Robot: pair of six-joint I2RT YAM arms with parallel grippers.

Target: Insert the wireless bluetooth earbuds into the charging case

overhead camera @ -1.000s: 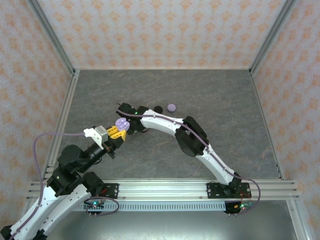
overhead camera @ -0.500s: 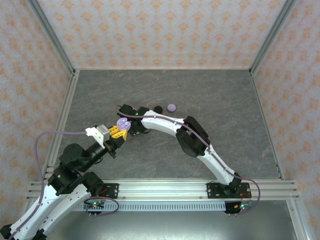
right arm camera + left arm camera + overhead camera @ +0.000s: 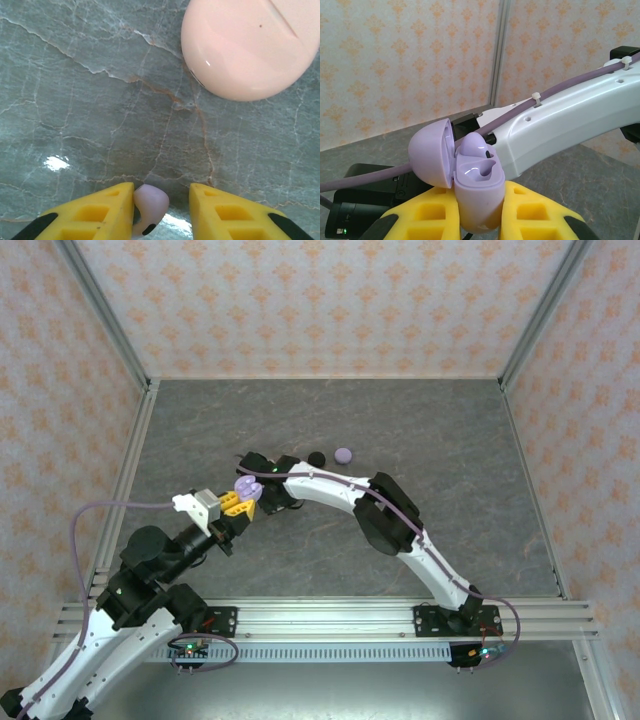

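Left wrist: left gripper (image 3: 479, 222) clamps glossy rounded case (image 3: 476, 182) — right gripper (image 3: 162, 197) narrow, straddling earbud (image 3: 149, 205).

Grey, marble-veined table (image 3: 470, 440) boxed in by patterned walls (image 3: 320, 300).

Pale cream wallpaper with a repeating orange floral motif covers the walls rising from the far, left and right edges of the table. Bare aluminium posts (image 3: 103, 312) climb from the two far corners. The tabletop is dark grey with thin lighter and rust-toned veins, smooth enough to show a small bright glint of light. A ribbed aluminium rail (image 3: 330, 618) runs along the near edge.
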